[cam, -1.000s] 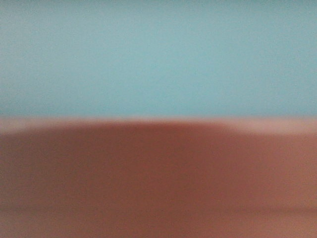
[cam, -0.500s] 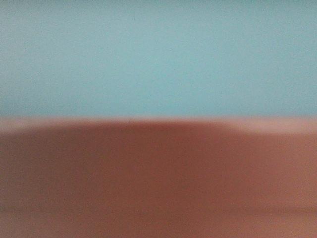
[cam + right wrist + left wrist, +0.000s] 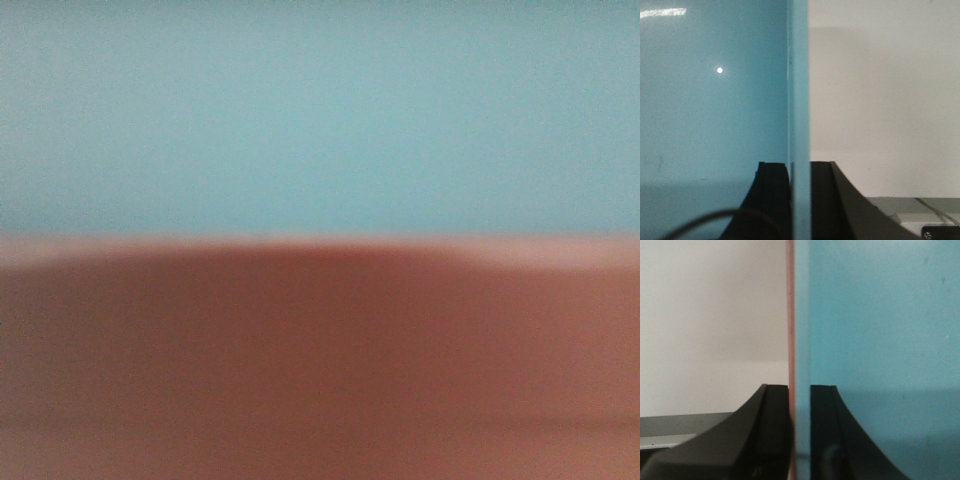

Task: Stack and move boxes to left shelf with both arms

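blocking front view: blue box (image 3: pixel 320 110) above pink box (image 3: pixel 320 360).

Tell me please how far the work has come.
Done: the blue box sits in the pink box. In hand: the left pincer and right pincer each clamp a wall, holding the pair close to the front camera. Remaining: setting them on the shelf, which no view clearly shows.

All 3 cams point-blank on blue bin (image 3: pixel 320 110)
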Robot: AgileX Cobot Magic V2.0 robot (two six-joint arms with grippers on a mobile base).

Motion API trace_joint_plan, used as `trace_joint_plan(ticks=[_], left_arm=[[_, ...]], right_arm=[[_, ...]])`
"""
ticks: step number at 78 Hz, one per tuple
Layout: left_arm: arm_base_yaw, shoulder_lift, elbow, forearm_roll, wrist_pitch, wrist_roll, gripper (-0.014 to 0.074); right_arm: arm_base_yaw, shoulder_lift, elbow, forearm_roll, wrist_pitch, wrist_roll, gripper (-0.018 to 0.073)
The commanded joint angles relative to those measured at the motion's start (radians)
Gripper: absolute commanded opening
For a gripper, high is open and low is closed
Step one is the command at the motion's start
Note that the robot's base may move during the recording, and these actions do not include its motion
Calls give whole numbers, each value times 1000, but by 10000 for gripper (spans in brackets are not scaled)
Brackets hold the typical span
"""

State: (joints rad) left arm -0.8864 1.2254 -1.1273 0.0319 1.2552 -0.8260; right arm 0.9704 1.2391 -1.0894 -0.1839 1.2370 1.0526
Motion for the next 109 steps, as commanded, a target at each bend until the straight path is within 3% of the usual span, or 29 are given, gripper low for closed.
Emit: trace_joint_plan(ticks=[1,109], left_arm=[[-11,-35,-33,-9,61,7,-3],[-11,-35,-33,-9,61,7,-3]], right_arm=[[0,-34,-30,-44,48,0,53],[0,-34,-30,-44,48,0,53]])
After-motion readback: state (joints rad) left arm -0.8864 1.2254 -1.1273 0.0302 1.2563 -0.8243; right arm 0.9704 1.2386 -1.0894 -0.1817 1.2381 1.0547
